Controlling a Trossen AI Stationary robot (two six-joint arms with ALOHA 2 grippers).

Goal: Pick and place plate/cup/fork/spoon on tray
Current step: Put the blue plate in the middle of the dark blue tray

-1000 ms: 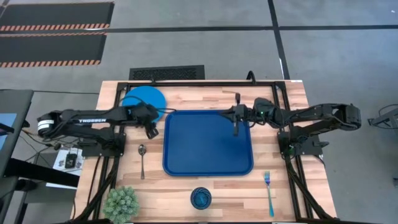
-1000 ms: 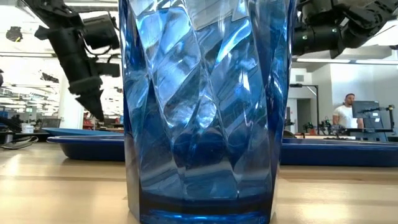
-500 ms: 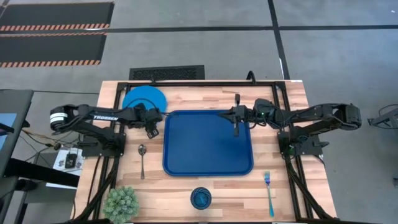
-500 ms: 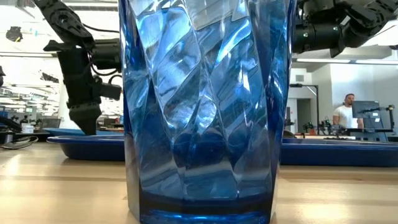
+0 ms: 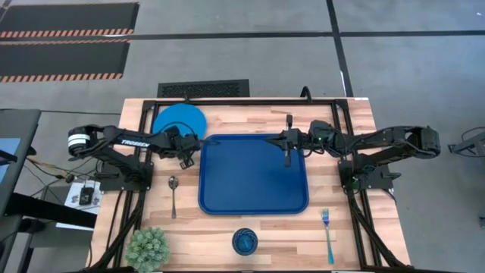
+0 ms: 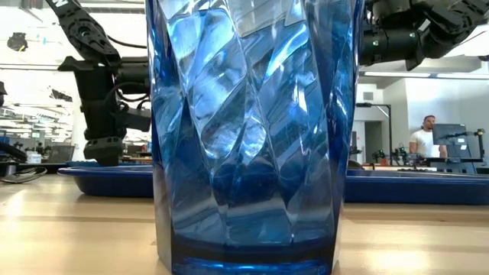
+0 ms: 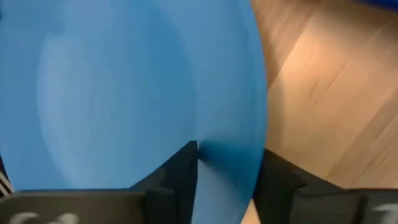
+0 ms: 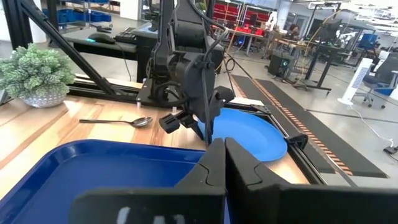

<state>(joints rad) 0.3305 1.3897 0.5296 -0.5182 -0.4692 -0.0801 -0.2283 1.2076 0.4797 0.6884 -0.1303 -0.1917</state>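
Four items wait outside the tray (image 5: pixel 253 176). Over the last second the left pincer (image 5: pixel 184 157) has swung in to the plate (image 5: pixel 178 120) at the desk's far-left corner, fingers spread astride its rim, ready to pinch. Right pincer (image 5: pixel 286 157), pressed together, hangs over the tray.

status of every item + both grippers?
plate: on table beside tray, rim between left gripper fingers
tray: empty
cup: upright, off tray
spoon: on table
fork: on table
right gripper: shut, over tray
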